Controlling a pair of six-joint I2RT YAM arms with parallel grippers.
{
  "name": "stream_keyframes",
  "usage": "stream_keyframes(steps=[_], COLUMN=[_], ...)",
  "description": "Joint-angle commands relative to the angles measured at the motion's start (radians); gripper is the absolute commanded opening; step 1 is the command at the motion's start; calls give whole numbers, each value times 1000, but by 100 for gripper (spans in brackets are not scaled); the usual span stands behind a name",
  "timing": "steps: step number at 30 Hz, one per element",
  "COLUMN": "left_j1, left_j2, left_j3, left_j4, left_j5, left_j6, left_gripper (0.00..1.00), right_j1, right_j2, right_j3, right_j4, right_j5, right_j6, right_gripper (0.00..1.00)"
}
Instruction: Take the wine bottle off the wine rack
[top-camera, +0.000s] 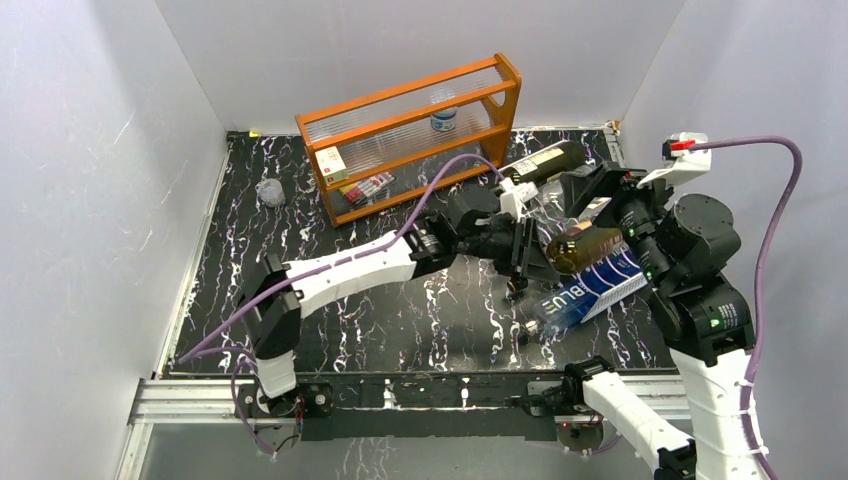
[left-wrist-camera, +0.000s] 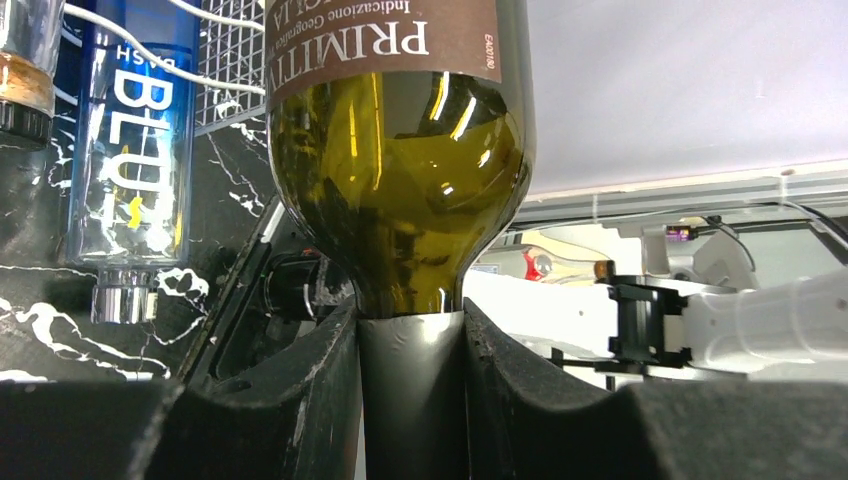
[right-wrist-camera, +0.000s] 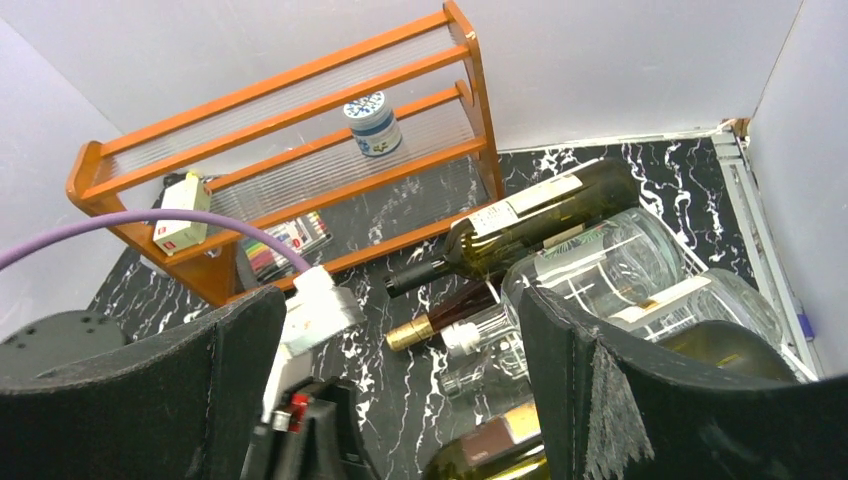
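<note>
At the right of the tabletop (top-camera: 350, 320), the left end effector (left-wrist-camera: 412, 385) squeezes the wine bottle (left-wrist-camera: 400, 180) by its thin neck, likely to pull it off the white wire rack (left-wrist-camera: 235, 50) close by, while the right end effector (right-wrist-camera: 400, 400) hangs spread wide.

Top cam's looking down from above/behind over whole table (top-camera: 400, 320). L wrist cam's sitting close-up under green wine bottle (left-wrist-camera: 400, 180). R wrist cam's facing orange shelf (right-wrist-camera: 300, 150), sharing it w/ top.

We record a black, white-veined tabletop (top-camera: 400, 320). On it: an orange wooden shelf (top-camera: 410, 140) at the far edge, a wine rack (left-wrist-camera: 235, 45) at right, a crumpled grey object (top-camera: 270, 192) at left.
</note>
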Motion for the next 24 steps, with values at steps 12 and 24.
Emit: stream_keyframes(steps=[12,24], left_j1=[255,261], left_j2=[-524,-729], left_j3=[64,30], left_j4=[-449,-919], left_j5=[-183,-453], left_j6=[160,57], left_gripper=[0,0], right_j1=[3,43], right_j2=[106,389], right_j3=[131,108], right_j4=[169,273], right_j5=[-135,-522], right_j6=[-87,-68], right_gripper=[98,98])
